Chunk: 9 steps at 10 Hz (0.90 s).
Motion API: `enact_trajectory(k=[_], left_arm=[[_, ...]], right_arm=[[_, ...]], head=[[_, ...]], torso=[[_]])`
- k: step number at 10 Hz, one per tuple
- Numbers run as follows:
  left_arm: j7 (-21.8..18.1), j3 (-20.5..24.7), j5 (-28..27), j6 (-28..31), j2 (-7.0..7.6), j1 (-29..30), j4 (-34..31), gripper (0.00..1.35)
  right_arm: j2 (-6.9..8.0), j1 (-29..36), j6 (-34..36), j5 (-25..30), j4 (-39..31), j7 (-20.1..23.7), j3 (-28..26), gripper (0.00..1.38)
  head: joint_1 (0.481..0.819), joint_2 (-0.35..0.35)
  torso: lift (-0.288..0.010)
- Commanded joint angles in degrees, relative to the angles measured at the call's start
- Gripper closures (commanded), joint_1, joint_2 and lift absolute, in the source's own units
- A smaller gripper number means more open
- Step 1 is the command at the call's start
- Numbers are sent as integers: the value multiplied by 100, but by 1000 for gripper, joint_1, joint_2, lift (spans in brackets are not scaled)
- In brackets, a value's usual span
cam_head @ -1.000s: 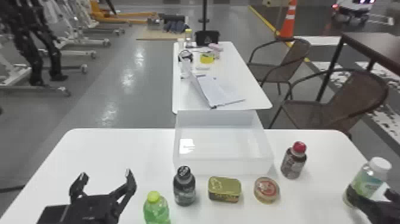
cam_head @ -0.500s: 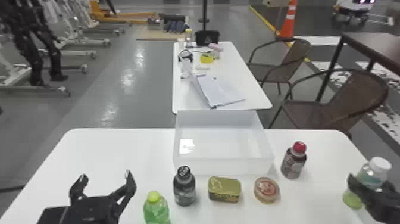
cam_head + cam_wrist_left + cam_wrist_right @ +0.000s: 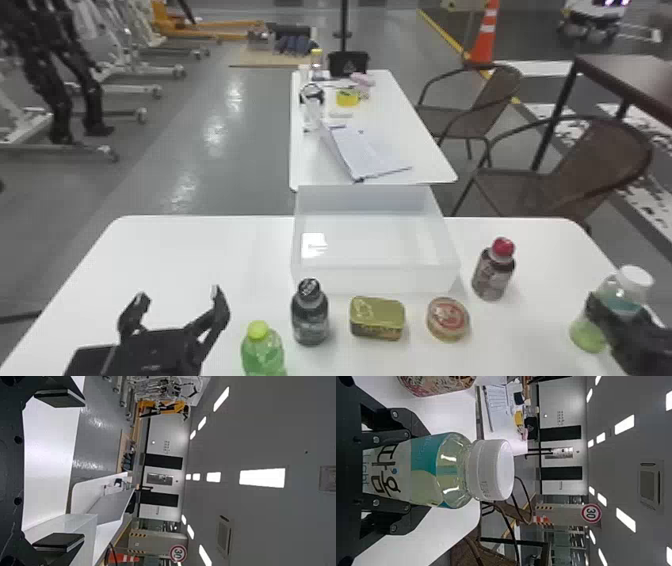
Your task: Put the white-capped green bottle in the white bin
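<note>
Bottle with white cap and green lower part [image 3: 588, 337] is seen outside the white bin [image 3: 375, 279], well apart from it, at the right side of the near table [image 3: 190, 260]. It is pinched by the right gripper [image 3: 618, 315]; in the right wrist view, one finger is pressed against each side of its label, below the cap [image 3: 492, 470]. Whether the table is touched by its base cannot be told. Between this bottle and the bin, a red-capped bottle [image 3: 492, 274] is placed upright. In front of the bin, a black-capped bottle [image 3: 310, 320], a rectangular tin [image 3: 377, 320] and a round tin [image 3: 447, 320] are set in a row. Near the black-capped bottle, a yellow-green-capped bottle [image 3: 262, 354] is seen. The left gripper [image 3: 178, 295] is held at the table's left part, with its fingers spread wide.
</note>
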Motion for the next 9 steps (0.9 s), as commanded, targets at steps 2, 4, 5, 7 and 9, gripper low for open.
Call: enact_trajectory(k=[2,4,5,7,9], left_arm=[[0,-19,21,0,-15,-14,70,113],[0,-63,82,26,-15,-32,140,113],[0,-72,73,26,-15,-41,149,113],[0,-81,73,35,-15,-49,167,113],[0,-89,64,35,-15,-58,193,111]], right_arm=[[119,287,287,-47,-885,2,-1,964],[155,313,595,-144,-1518,-7,8,964],[199,278,824,-196,-1861,-7,34,964],[234,94,1149,-258,-2256,-7,105,964],[225,-223,1070,-372,-2265,-7,377,964]], head=[[549,0],[549,0],[549,0],[549,0],[549,0]], torso=[[-100],[-100],[-100],[-100],[-100]])
